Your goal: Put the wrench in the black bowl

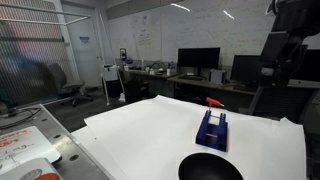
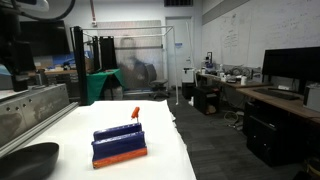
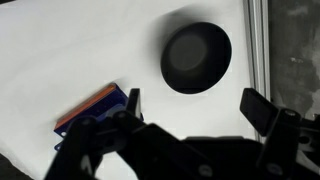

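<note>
The wrench is a small orange-red tool standing upright in the dark blue rack; it also shows in an exterior view. The black bowl sits at the table's near edge and shows in an exterior view at the lower left. In the wrist view my gripper is open and empty, high above the table, with the black bowl below it. The wrench does not show in the wrist view.
The dark blue rack with an orange base stands near the bowl; it shows in the wrist view. A metal rail runs along the table edge. Desks with monitors stand behind.
</note>
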